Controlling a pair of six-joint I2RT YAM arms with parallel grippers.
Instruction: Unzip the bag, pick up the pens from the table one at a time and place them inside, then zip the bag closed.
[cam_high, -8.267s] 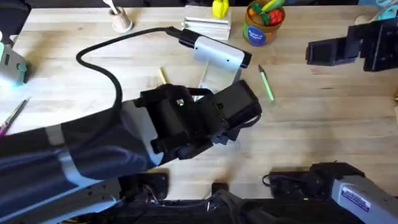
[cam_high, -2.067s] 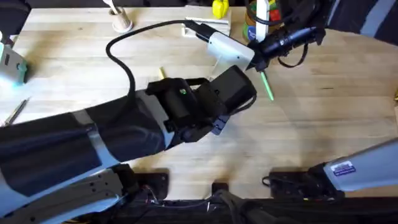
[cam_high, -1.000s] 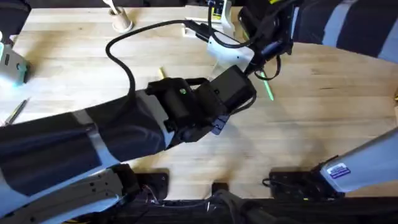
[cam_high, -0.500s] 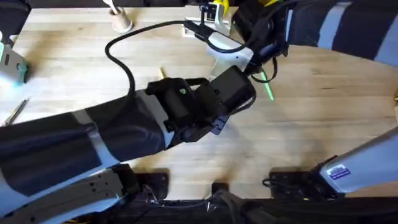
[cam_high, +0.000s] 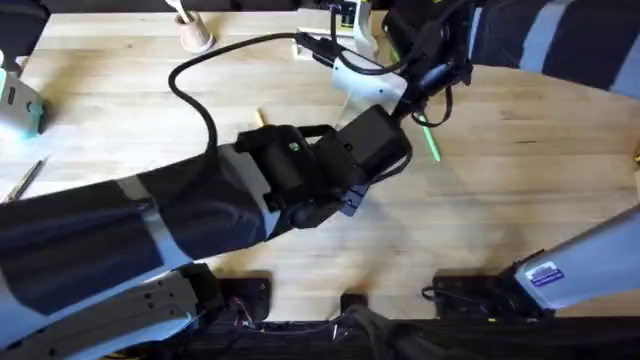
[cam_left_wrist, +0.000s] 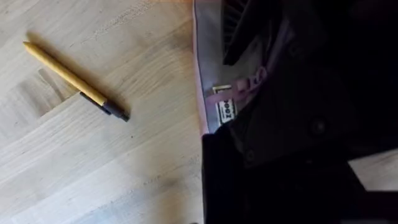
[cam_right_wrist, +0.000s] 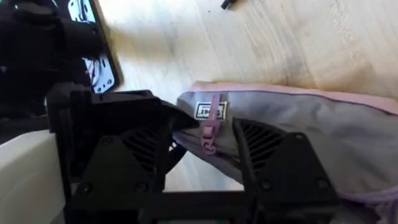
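The left arm (cam_high: 150, 240) stretches from the near 7 o'clock corner across the worktop (cam_high: 520, 200) toward the middle. Its fingers (cam_left_wrist: 249, 180) lie dark over the end of the bag (cam_left_wrist: 208, 62) where the small label (cam_left_wrist: 224, 111) sits; whether they clamp the fabric cannot be told.

Nor can it be told whether the lavender pouch is held up by the left fingers. At its 9 o'clock, well apart from it, rests the yellow pen (cam_high: 262, 118), its dark tip shown in the left wrist view. At the bag's 3 o'clock lies the green pen (cam_high: 431, 142), also on the wood, just beside the right arm's wrist.

The right arm (cam_high: 560, 50) reaches in from the far 1 o'clock side and hangs over the pouch. Its fingers (cam_right_wrist: 239, 146) stand apart, one on each side of the pink zipper pull (cam_right_wrist: 208, 134), with a gap showing and nothing pinched.

Farther off, toward 11 o'clock at the far edge, stands a tan cup (cam_high: 196, 38) with white sticks.
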